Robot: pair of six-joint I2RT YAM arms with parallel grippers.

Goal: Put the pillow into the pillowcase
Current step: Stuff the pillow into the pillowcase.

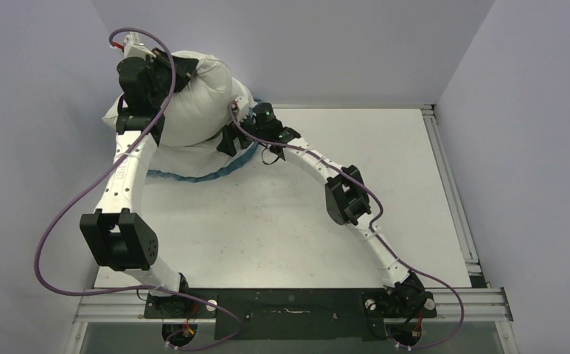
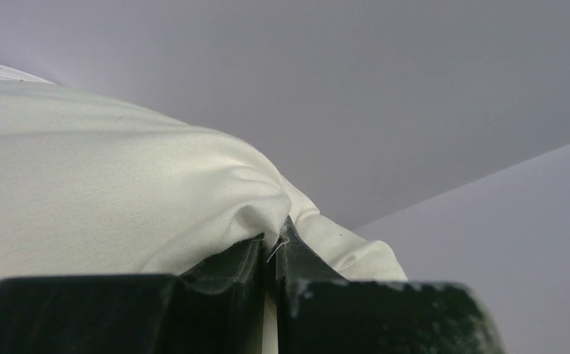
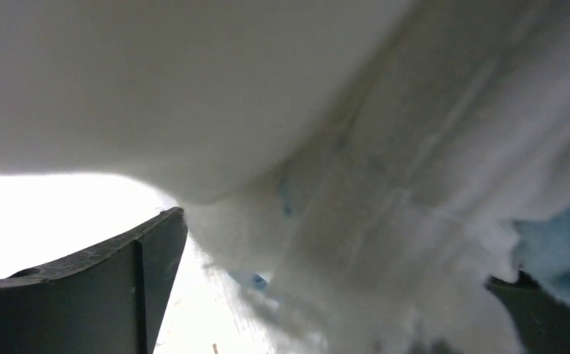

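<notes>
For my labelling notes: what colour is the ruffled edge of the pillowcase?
Blue. The ruffled edge of the pillowcase shows best in the top external view.

Plain white pillow [image 1: 200, 99], white pillowcase [image 1: 182, 158] edged blue, white table [image 1: 282, 221]

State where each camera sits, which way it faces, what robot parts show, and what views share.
Top external: above and behind the bases, looking down on the white table; both arms show.
Left wrist: looks along the left fingers, shut on the plump plain white fabric pillow; wall beyond.
Right wrist: close against the pillow, looks between the open right fingers at the thin blue-edged fabric pillowcase.
Shared: all three show the pillow.
</notes>
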